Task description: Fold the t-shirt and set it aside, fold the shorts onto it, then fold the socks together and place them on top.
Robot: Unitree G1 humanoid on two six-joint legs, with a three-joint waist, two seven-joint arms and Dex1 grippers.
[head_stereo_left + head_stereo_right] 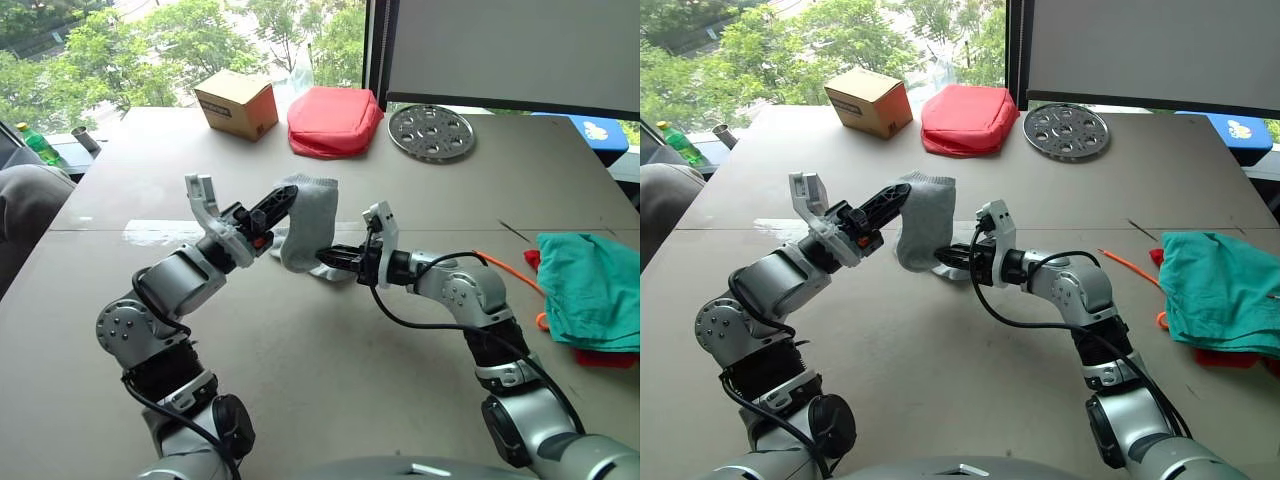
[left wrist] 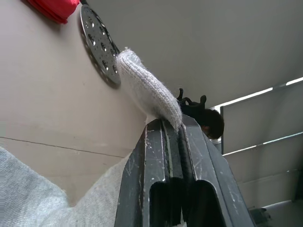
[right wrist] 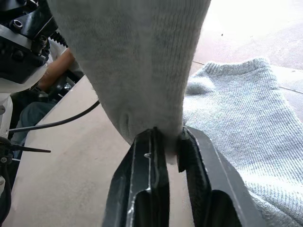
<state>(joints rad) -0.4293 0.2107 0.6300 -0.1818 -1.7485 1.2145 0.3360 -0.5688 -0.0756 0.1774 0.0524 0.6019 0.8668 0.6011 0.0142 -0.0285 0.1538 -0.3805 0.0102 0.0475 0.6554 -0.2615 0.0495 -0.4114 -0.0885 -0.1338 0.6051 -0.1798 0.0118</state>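
One grey sock (image 1: 308, 222) hangs above the middle of the surface (image 1: 330, 390), held between the two grippers. Its long axis runs nearly upright with a slight lean: the upper end points up and toward the robot's right, the lower end down and toward its left. The left gripper (image 1: 283, 199) has its fingers (image 2: 163, 156) closed on the sock's top edge, with knit cloth bulging out past the tips. The right gripper (image 1: 327, 256) pinches the sock's bottom end, its fingers (image 3: 151, 156) narrowed onto the cloth. The second sock (image 3: 236, 137) lies flat on the surface just beneath and behind the hanging one, its ribbed cuff pointing away from the right gripper.

The shorts (image 1: 592, 290) lie crumpled at the right edge of the surface, well apart from the socks, with the orange drawstring (image 1: 512, 274) trailing out toward the middle. The t-shirt (image 1: 602, 356) shows as red slivers under the shorts, at their near edge and their inner corner.

At the far side of the surface stand a cardboard box (image 1: 236, 103), its flaps shut so its contents cannot be seen, a puffy red pouch (image 1: 334, 122) just beside it, and a perforated metal disc (image 1: 431, 132) lying flat further right.
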